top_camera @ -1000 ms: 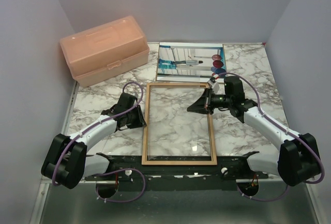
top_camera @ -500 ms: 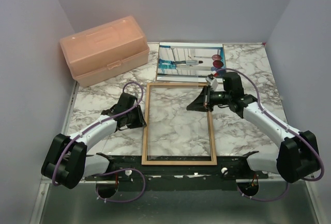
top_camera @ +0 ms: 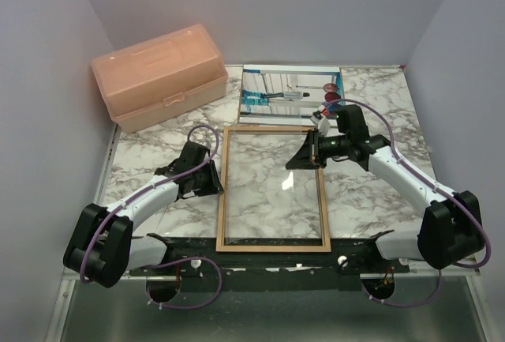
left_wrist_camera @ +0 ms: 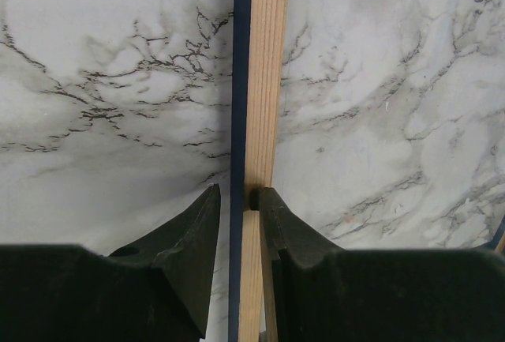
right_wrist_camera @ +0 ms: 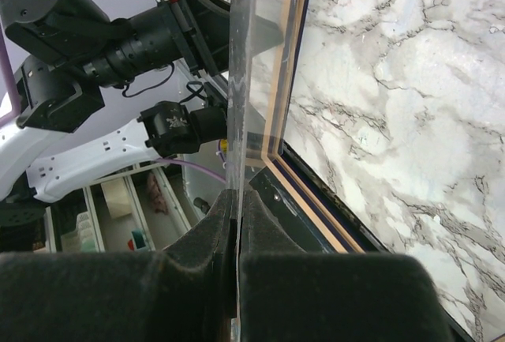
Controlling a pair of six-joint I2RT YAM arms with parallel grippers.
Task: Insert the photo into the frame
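Pinched pane (right_wrist_camera: 243, 105) in closed right gripper (right_wrist_camera: 237, 200); straddled frame (left_wrist_camera: 264, 81) rail with left gripper (left_wrist_camera: 237, 193), grip unclear. Next needed: pane lifted clear.

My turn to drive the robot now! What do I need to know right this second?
Left fingers: part open around the frame's left rail.
Right fingers: shut on the clear pane, which seems tilted up out of the frame.
Photo: flat on the table past the frame's far end, untouched.
Done: pane gripped.
Left: move the pane aside, lay the photo in the frame, close it up.
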